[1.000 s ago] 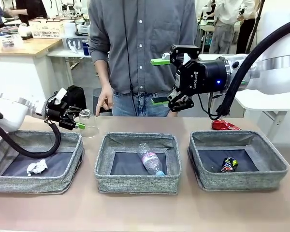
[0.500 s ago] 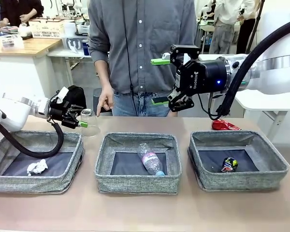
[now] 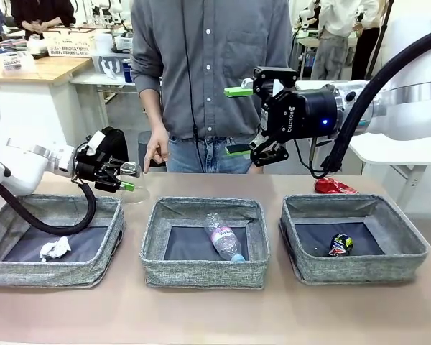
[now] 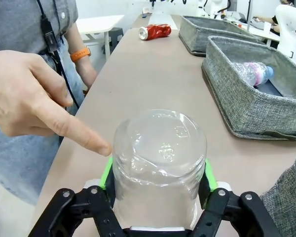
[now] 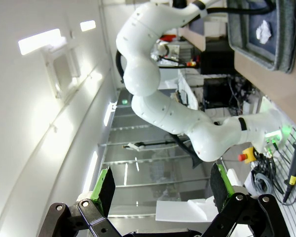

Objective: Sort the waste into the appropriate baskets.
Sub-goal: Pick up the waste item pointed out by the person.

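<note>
The left basket (image 3: 57, 273) sits at the left end of the surface (image 3: 201, 316), with the tissue (image 3: 55, 249) lying on its dark bottom, towards the front. Behind that basket's far right corner, the left claw (image 3: 126, 177) is clamped on the cup (image 4: 160, 148). Its green pads press the clear wall from both sides, and the wall looks slightly dented. The cup's closed base faces up, towards the wrist camera. Whether its rim rests on the surface cannot be told.

Just beside the cup, the person's hand (image 4: 34, 98) points a forefinger down at it. The fingertip is close to the cup's side, near one green pad, but contact cannot be made out. The person (image 3: 208, 65) stands at the far edge, behind the middle basket (image 3: 205, 272). The bottle (image 3: 223, 237) lies in that basket on its side, slanted, with its cap towards the front right.

The right claw (image 3: 238, 121) hangs high above the surface in front of the person's torso. Its fingers are spread wide apart, one above the other, with nothing between them.

The right basket (image 3: 359, 269) holds the dark can (image 3: 340, 244), near its centre. The red can (image 3: 334, 187) lies on the bare surface just behind this basket's far wall.
</note>
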You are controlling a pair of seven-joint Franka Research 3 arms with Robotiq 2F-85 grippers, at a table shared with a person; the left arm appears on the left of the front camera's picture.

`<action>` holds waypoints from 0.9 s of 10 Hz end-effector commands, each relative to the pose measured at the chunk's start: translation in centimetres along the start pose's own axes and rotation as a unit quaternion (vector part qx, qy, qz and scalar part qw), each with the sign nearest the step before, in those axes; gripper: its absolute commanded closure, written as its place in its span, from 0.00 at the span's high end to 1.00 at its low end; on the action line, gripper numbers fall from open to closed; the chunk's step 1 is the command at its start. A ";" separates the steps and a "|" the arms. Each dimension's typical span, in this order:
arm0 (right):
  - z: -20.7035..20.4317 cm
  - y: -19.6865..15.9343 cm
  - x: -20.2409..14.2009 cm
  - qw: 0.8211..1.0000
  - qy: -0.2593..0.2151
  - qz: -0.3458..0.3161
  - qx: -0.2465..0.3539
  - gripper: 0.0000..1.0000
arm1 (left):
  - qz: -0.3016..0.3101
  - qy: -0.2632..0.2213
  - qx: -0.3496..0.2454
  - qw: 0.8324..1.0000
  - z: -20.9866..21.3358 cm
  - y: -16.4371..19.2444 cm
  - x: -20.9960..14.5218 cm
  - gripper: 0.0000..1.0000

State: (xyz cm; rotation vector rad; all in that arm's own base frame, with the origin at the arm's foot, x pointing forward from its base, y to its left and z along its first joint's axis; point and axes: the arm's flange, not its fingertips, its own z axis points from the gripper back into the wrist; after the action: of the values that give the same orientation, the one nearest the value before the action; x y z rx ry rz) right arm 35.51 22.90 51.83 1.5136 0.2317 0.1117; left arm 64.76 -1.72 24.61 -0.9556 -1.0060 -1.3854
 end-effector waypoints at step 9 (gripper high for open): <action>0.0 0.4 0.0 1.000 -0.001 -0.004 -0.005 1.00 | -0.019 -0.032 -0.013 0.999 0.9 -1.9 3.1 0.56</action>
State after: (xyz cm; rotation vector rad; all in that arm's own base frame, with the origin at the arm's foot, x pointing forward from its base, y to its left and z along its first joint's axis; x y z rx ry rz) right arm 35.51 22.90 51.82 1.5136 0.2319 0.1116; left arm 64.17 -1.75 26.07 -1.0037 -1.0261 -1.3987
